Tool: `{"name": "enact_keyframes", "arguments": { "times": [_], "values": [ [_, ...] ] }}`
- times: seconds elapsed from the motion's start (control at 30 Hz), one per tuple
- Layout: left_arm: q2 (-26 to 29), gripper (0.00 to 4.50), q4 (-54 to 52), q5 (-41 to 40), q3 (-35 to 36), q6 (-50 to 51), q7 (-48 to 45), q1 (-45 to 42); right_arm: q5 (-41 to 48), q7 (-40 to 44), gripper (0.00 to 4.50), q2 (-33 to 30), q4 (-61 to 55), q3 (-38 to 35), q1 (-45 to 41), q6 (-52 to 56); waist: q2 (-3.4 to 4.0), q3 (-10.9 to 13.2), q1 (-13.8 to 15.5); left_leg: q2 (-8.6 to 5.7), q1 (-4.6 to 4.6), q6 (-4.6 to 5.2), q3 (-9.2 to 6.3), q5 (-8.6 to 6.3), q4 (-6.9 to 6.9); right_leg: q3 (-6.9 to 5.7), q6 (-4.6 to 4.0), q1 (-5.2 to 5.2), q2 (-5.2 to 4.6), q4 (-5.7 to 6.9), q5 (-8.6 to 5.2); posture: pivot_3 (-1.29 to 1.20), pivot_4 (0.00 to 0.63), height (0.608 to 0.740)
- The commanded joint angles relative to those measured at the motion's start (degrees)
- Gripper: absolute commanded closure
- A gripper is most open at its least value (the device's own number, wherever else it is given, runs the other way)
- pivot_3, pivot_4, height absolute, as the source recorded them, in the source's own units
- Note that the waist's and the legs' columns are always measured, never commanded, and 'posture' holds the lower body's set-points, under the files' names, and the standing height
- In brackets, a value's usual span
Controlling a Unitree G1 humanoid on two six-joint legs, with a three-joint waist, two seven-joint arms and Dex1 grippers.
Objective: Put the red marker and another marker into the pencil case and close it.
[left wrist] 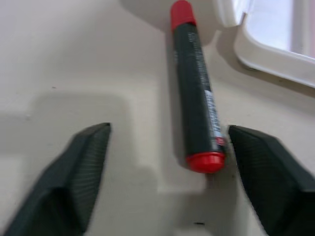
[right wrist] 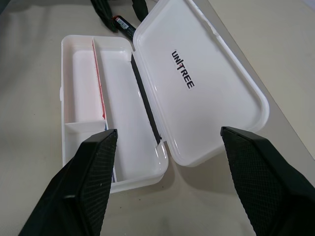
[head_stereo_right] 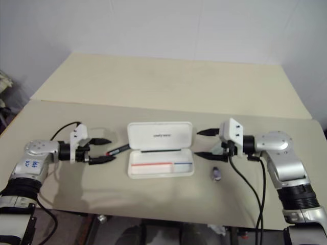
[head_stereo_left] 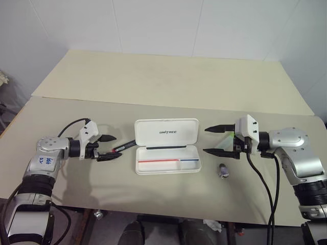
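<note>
Here the left gripper [head_stereo_left: 111, 148] sits low over the table [head_stereo_left: 168, 81] with its two black fingers spread, and the red marker [left wrist: 197, 93] lies flat on the tabletop between them, nearer one finger than the other and not pinched. The marker's far end points away from the gripper toward the pencil case [head_stereo_left: 166, 145], stopping just beside the case's near corner. The case lies open between the two grippers, its lid laid back flat with the "UNITREE" print up and the red and blue stripes showing in the tray. The right gripper [head_stereo_left: 214, 140] faces the case from the other side, fingers also spread wide and holding nothing. Behind its fingers a pale green shape [head_stereo_left: 228, 137] shows, possibly the other marker, though it is too hidden to be sure. A small grey stubby object [head_stereo_left: 223, 170] rests on the table just below that gripper.
</note>
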Motion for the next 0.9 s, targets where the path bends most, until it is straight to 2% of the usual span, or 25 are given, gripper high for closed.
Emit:
{"name": "enact_keyframes", "arguments": {
  "times": [0.03, 0.23, 0.43, 0.63, 0.9],
  "values": [
    [-0.8, 1.93, 1.4, 1.7, -0.8, -0.1, 0.9, 0.0, 0.5, 0.0, 0.94, -1.2, -1.2, -2.8, 0.3, -1.1, 0.00, 0.0, 0.1, 0.00, 0.00, 0.00, 0.00, 0.00, 0.00, 0.00, 0.00, 0.01, 0.00, -0.01, 0.00, 0.00, 0.150, 0.740],
    [-0.7, 3.84, 2.8, 2.7, 0.0, -1.2, 4.5, -0.6, 0.2, -0.1, 0.94, -1.1, -0.6, -2.8, -0.2, -1.5, 0.00, 0.0, 0.1, 0.00, 0.01, 0.00, -0.01, 0.00, 0.01, -0.01, 0.00, 0.01, 0.02, 0.01, 0.00, 0.00, 0.150, 0.740],
    [0.2, 3.88, 2.1, 2.2, 1.9, -1.2, 7.8, -0.4, -0.1, -0.3, 0.94, -0.8, 0.5, -2.8, -0.8, -2.3, 0.00, 0.0, 0.1, 0.01, 0.03, 0.00, -0.06, 0.00, 0.22, -0.03, 0.05, 0.08, 0.07, 0.13, 0.03, 0.00, 0.150, 0.740],
    [3.4, 3.88, -5.8, -0.1, 6.4, 1.6, 11.3, 0.5, 1.0, 0.5, 0.94, -0.4, 2.2, -3.6, -1.2, -3.8, -0.02, 0.0, -0.5, 0.04, -0.01, 0.02, -0.05, 0.01, 0.20, -0.01, 0.11, 0.05, 0.06, 0.08, 0.08, 0.00, 0.150, 0.740],
    [6.8, 3.88, -20.4, -6.1, 12.2, 12.1, 11.5, 0.7, 4.4, 2.6, 0.94, 0.2, 3.1, -5.5, -1.5, -4.9, -0.02, 0.0, -0.5, 0.04, -0.08, 0.05, -0.02, -0.01, -0.02, -0.01, 0.11, 0.02, -0.03, -0.15, 0.07, 0.00, 0.150, 0.740]
  ]
}}
